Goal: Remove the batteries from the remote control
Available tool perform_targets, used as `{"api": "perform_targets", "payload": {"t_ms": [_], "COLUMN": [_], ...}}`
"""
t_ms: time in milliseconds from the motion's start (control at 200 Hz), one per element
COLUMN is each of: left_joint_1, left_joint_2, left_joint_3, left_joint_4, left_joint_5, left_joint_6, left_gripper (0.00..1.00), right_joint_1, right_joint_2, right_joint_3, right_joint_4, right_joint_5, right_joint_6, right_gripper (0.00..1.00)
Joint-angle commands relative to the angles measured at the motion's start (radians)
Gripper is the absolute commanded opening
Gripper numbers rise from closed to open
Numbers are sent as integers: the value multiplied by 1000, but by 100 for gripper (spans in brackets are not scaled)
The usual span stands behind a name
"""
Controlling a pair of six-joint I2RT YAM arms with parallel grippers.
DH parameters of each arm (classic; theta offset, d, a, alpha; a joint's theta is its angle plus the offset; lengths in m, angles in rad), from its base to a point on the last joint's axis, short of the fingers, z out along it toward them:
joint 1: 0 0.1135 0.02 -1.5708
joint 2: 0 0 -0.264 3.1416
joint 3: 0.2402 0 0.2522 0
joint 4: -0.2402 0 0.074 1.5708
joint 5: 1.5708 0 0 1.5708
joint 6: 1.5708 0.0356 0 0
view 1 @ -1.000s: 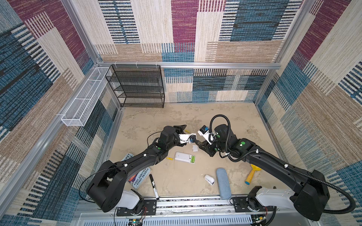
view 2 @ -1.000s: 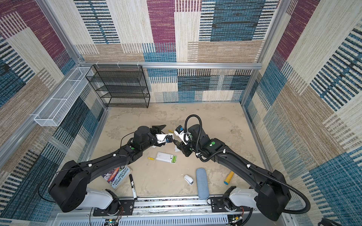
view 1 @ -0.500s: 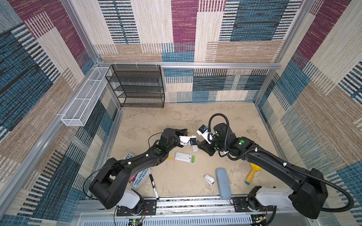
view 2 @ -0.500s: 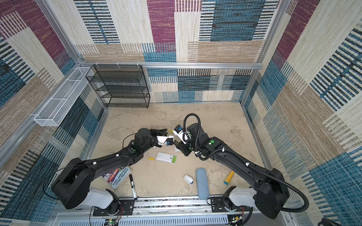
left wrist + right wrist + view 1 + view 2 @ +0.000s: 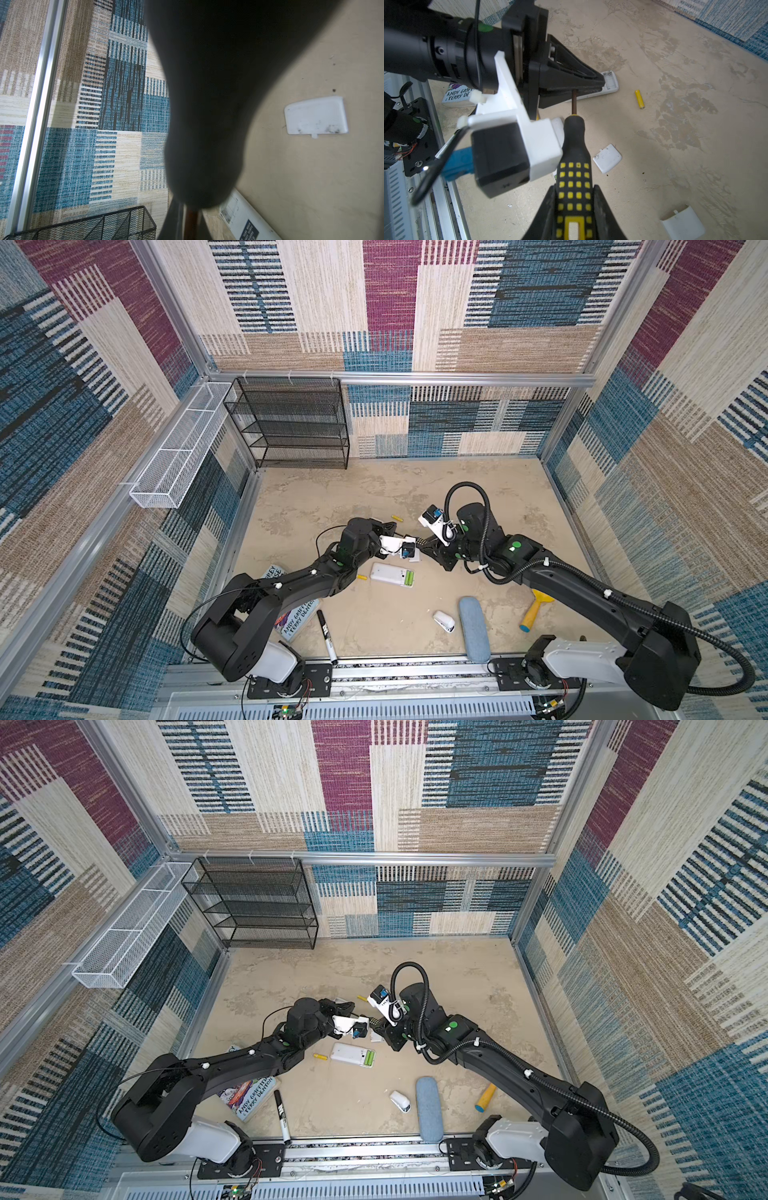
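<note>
Your left gripper (image 5: pixel 598 83) is clamped shut on the metal shaft of the screwdriver (image 5: pixel 574 145), and your right gripper (image 5: pixel 574 190) grips its handle. Two green batteries (image 5: pixel 409 578) sit in the open remote (image 5: pixel 386 572) mid-surface. One yellow battery (image 5: pixel 362 577) lies just beside the remote, toward the left edge. A second yellow battery (image 5: pixel 397 517) lies nearer the back edge.

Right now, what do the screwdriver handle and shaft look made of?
The screwdriver handle: seemingly black rubbery moulding with yellow plastic squares, matte, no glare. The screwdriver shaft: probably metal, a thin straight rod, dull brown, so maybe coated or tarnished.
</note>
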Motion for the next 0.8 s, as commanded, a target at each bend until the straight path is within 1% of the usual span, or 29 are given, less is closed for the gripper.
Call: {"api": "perform_targets", "payload": {"t_ms": [0, 125, 280, 341, 386, 476, 566, 616, 796], "left_joint_1": [3, 6, 6, 6, 6, 6, 6, 6, 6], "left_joint_2": [-12, -24, -25, -27, -29, -32, -31, -34, -63], "left_joint_3": [2, -14, -44, -59, -72, -78, -79, -79, -59], "left_joint_4": [163, 198, 253, 287, 311, 334, 337, 334, 217], "left_joint_5": [-15, -10, -4, 1, 6, 10, 20, 29, 81], "left_joint_6": [-118, -170, -174, -168, -162, -174, -185, -197, -210], "left_gripper": [0, 0, 0, 0, 0, 0, 0, 0, 0], "right_joint_1": [2, -4, -32, -52, -81, -142, -145, -145, -145], "right_joint_2": [-27, -79, -146, -171, -180, -176, -160, -149, -131], "right_joint_3": [-11, -35, -43, -31, -16, 8, 26, 35, 59], "right_joint_4": [40, 64, 70, 55, 39, 21, 17, 20, 44], "right_joint_5": [7, 18, -47, -60, -64, -180, -248, -264, -313], "right_joint_6": [40, 46, 46, 42, 46, 33, 9, -1, -35], "right_gripper": [35, 51, 57, 57, 56, 54, 54, 54, 54]}}
